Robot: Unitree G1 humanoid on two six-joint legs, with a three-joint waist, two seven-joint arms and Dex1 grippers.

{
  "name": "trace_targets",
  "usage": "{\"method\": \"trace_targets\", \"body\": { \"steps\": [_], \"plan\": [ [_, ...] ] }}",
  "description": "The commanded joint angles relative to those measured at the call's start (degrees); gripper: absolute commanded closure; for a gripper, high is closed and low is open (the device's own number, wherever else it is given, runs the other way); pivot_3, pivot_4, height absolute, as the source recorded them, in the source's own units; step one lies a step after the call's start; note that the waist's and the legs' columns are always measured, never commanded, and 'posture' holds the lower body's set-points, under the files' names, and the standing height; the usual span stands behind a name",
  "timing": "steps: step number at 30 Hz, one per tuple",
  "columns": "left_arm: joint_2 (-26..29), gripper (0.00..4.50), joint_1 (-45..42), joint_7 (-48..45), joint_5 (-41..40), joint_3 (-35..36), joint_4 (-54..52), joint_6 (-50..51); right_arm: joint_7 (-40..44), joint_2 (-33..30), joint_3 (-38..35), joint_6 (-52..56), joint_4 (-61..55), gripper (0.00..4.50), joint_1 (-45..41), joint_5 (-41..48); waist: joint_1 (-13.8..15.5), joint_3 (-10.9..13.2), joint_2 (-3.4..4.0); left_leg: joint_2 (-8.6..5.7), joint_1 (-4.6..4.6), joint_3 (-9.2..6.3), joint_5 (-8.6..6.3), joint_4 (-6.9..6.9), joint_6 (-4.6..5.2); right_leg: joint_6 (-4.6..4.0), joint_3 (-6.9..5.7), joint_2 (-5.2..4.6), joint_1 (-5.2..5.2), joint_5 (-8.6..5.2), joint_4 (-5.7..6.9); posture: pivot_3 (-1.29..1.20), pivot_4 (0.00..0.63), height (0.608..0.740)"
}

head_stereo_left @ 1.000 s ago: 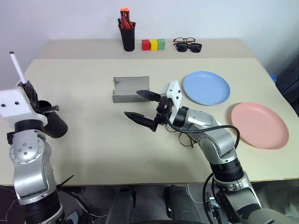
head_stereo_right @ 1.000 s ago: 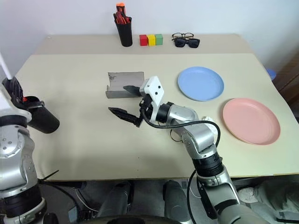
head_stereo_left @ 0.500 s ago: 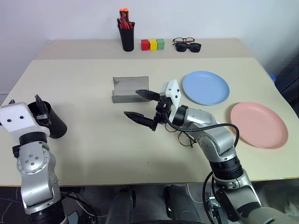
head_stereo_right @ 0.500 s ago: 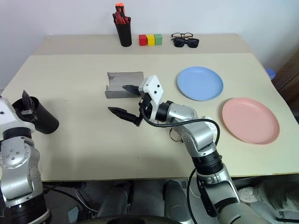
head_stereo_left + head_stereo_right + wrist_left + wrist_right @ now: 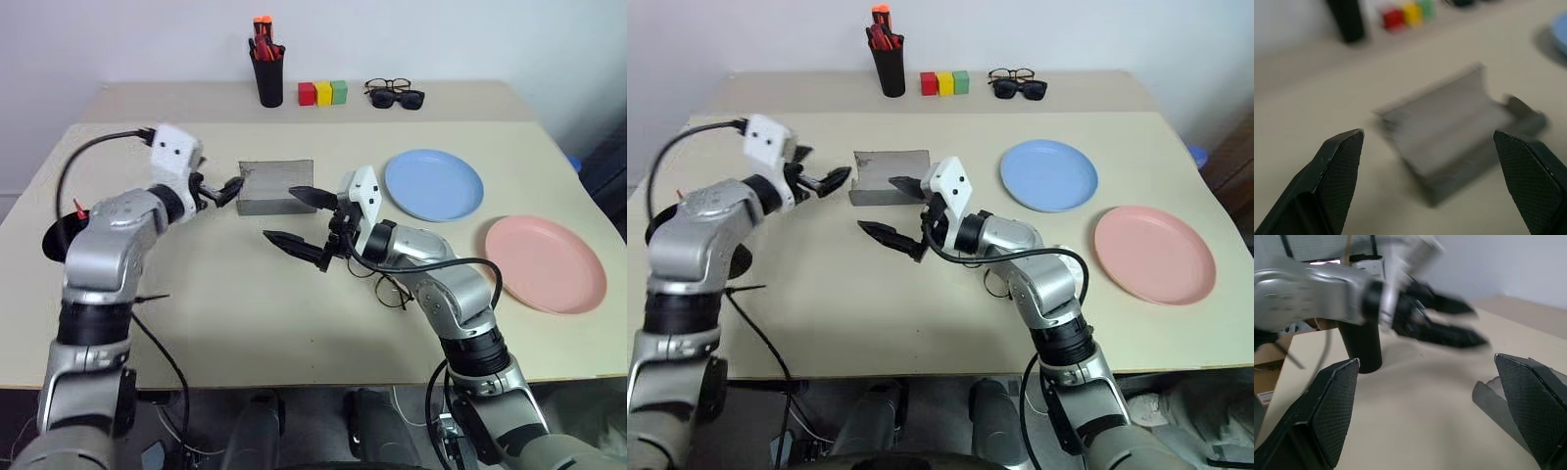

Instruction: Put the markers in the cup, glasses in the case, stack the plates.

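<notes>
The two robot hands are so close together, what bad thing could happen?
The left gripper and right gripper, both open, flank the open grey case; they might bump each other or knock it. The glasses lie partly under the right arm, which could snag them.

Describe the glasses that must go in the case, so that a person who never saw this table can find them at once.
Start from the pink plate at the table's right edge and look left, to the table surface just under the right arm's forearm. The glasses lie there, thin dark wire with clear lenses, partly hidden by the arm. The two other pairs sit at the far edge beside the coloured blocks.
</notes>
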Motion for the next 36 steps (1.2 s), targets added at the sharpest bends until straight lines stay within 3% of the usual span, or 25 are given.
{"method": "trace_targets", "body": {
  "steps": [1,7,8,10,16,17,22,28,31,34,36],
  "plan": [
    [0.4,0.04,-6.8,-10.1,3.9,-6.3,13.5,-7.3,-0.8,-1.1,-1.7,-0.3,-3.0,0.00,0.4,0.0,-0.1,0.0,0.00,0.00,-0.01,0.00,0.00,-0.04,0.00,0.00,0.00,0.00,-0.03,0.00,0.00,0.00,0.150,0.740],
    [-4.5,0.04,-18.5,-19.8,14.1,-16.0,40.4,-22.8,-2.8,-6.1,-3.6,0.8,-7.9,0.00,5.7,-1.4,0.0,0.0,-0.02,0.00,-0.06,0.01,0.00,0.00,0.00,0.00,0.00,0.00,-0.06,-0.01,-0.01,0.00,0.150,0.740],
    [-5.3,0.27,-20.1,-20.0,15.2,-16.3,43.9,-24.9,-3.5,-6.8,-4.2,1.0,-8.6,0.00,6.4,-1.5,0.1,0.0,-0.03,0.00,-0.07,0.03,0.00,0.01,0.01,0.00,0.00,-0.01,-0.06,-0.01,-0.01,0.00,0.150,0.740],
    [-6.5,0.88,-22.3,-21.2,16.4,-16.1,48.7,-27.8,-4.4,-7.6,-4.9,1.4,-9.7,0.00,7.5,-1.5,0.0,0.0,-0.06,0.00,-0.10,0.03,-0.01,0.04,0.02,0.01,0.00,-0.01,-0.07,-0.01,-0.01,0.00,0.150,0.740],
    [-7.3,4.07,-23.4,-28.3,18.5,-15.9,53.1,-36.2,-6.4,-9.6,-6.5,2.3,-12.3,0.00,10.5,-1.8,-0.1,0.0,-0.06,0.00,-0.11,0.02,-0.02,0.03,0.04,0.01,0.01,0.00,-0.13,-0.01,0.04,0.00,0.150,0.740],
    [-7.2,4.44,-22.9,-30.3,18.1,-15.5,52.3,-37.5,-6.6,-9.9,-6.8,2.5,-12.5,0.00,10.8,-1.8,-0.1,0.0,-0.06,0.00,-0.11,0.02,-0.02,0.04,0.04,0.01,0.01,-0.01,-0.12,-0.01,0.04,0.00,0.150,0.740],
    [-4.0,4.44,-17.2,-42.0,16.0,-15.5,40.4,-41.7,-6.4,-12.8,-9.3,4.8,-13.3,0.00,11.7,-0.5,-0.1,0.1,-0.04,0.00,-0.13,0.02,-0.02,0.03,0.04,0.01,0.01,-0.02,-0.12,-0.01,0.04,0.00,0.150,0.740],
    [0.9,4.44,-8.4,-47.5,15.0,-16.4,20.2,-31.6,-1.7,-20.9,-11.7,10.8,-14.4,0.00,13.6,2.3,-0.1,0.1,-0.01,0.02,-0.13,0.02,-0.03,0.04,0.06,0.00,0.03,-0.02,-0.11,-0.01,0.04,0.00,0.150,0.740],
    [2.1,3.62,-5.6,-47.2,15.3,-16.6,14.7,-28.6,-0.3,-25.4,-10.5,13.7,-13.9,0.00,14.6,1.5,0.2,0.1,-0.02,0.02,-0.13,0.02,-0.04,0.10,0.07,0.00,0.02,-0.03,-0.05,-0.01,0.03,0.00,0.150,0.740],
    [1.4,2.12,-3.9,-43.2,15.3,-14.6,12.5,-33.1,-0.8,-27.2,-8.3,15.5,-12.9,0.00,15.0,-0.4,0.1,0.1,-0.01,0.02,-0.12,0.02,-0.05,0.12,0.09,0.01,0.03,-0.04,-0.04,-0.01,0.04,0.00,0.150,0.740],
    [0.3,2.12,-3.5,-40.1,13.7,-12.2,11.9,-34.6,-0.9,-27.6,-6.9,16.1,-13.0,0.00,15.5,-1.2,0.1,0.1,-0.02,0.03,-0.10,0.02,-0.05,0.12,0.09,0.00,0.03,-0.03,-0.04,-0.01,0.06,0.00,0.150,0.740]
  ]
}}
